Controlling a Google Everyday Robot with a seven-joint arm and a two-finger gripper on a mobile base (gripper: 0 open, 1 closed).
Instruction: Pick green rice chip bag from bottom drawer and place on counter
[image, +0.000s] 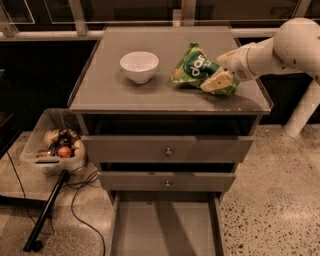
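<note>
The green rice chip bag lies on the counter, right of centre, with its dark green logo facing up. My gripper reaches in from the right on a white arm and sits at the bag's right end. Its fingers stand apart, one on each side of that end. The bag rests on the counter top. The bottom drawer is pulled out at the front of the cabinet and its floor is bare.
A white bowl stands on the counter left of the bag. Two upper drawers with small knobs are slightly open. A plastic bin of items, a cable and a black pole are on the floor at the left.
</note>
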